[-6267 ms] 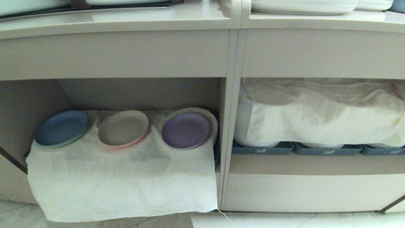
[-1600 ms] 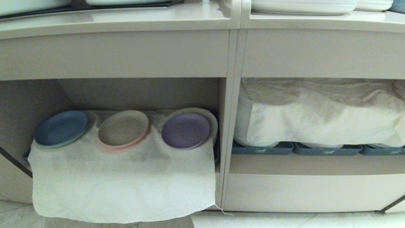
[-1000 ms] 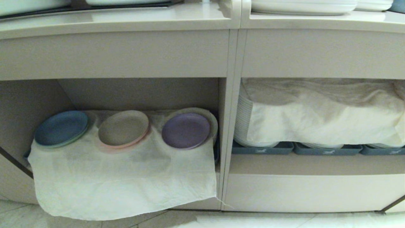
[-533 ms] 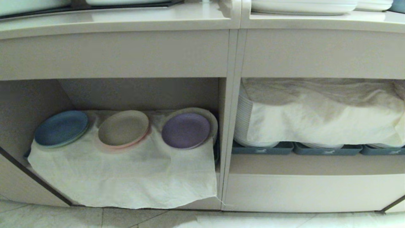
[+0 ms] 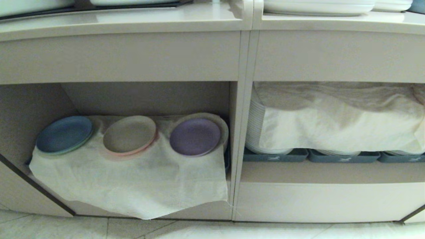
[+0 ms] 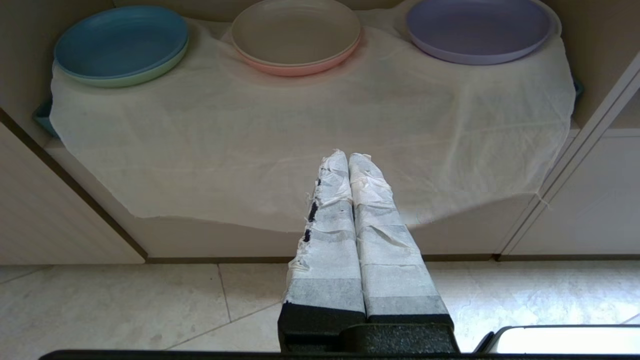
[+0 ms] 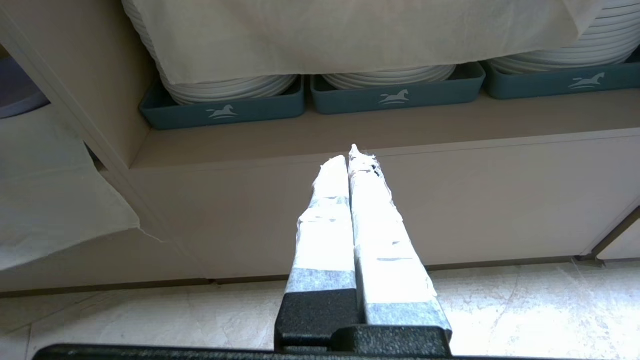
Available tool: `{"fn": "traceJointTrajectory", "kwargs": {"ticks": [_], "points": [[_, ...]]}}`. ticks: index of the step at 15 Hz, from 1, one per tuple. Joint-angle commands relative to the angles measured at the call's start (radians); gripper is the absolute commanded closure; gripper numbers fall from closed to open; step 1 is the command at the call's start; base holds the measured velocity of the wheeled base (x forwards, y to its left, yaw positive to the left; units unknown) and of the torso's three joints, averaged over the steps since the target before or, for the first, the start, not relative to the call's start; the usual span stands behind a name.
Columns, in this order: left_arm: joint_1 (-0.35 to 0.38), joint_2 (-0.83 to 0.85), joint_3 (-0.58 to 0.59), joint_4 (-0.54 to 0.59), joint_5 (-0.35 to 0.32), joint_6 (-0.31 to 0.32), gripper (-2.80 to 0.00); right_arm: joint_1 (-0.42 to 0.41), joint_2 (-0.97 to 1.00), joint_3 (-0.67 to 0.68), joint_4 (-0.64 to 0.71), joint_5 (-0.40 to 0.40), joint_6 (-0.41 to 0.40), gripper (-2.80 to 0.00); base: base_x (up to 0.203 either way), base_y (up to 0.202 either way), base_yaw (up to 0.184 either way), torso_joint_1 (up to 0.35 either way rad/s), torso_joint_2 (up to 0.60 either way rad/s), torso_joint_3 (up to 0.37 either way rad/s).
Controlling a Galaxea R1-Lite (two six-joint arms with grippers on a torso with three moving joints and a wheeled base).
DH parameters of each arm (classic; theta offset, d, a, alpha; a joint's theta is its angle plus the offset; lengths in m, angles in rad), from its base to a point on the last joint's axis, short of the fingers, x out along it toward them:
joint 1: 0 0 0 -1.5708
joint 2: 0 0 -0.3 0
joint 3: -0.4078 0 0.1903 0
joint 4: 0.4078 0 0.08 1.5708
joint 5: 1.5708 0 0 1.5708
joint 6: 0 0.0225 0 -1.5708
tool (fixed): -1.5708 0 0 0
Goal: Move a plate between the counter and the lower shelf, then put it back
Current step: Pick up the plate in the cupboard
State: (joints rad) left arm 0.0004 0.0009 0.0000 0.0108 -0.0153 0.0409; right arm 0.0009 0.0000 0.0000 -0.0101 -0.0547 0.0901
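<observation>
The plate [image 6: 479, 29] is seen on the cloth [image 6: 310, 125] in the lower shelf [image 5: 149, 99], well beyond the clenched, empty left pincer [image 6: 348, 159]. The right pincer [image 7: 350, 162], also clenched, is held before the trays [image 7: 395, 97]. The table [image 5: 126, 20] is shown only from the head; floor tiles [image 6: 125, 305] from the head and the wrists.

Blue-grey trays [image 5: 274, 155] hold white plate stacks [image 5: 255, 127] under draped cloth [image 5: 335, 119].

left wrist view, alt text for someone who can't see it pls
The shut left end effector points at a white cloth draped over the lower shelf. Blue, beige and lavender plates sit in a row on it.
</observation>
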Motion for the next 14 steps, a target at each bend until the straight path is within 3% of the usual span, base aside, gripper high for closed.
{"fn": "traceJointTrajectory", "kwargs": {"ticks": [1,14], "points": [[0.001,-0.001,0.000,0.000,0.000,0.001,0.00,0.001,0.000,0.000,-0.001,-0.001,0.000,0.00,0.000,0.000,0.000,0.000,0.00,0.000],[0.001,-0.001,-0.045,0.007,-0.004,0.001,0.00,0.001,0.000,0.000,-0.001,-0.001,0.000,0.00,0.000,0.000,0.000,0.000,0.00,0.000]]}}
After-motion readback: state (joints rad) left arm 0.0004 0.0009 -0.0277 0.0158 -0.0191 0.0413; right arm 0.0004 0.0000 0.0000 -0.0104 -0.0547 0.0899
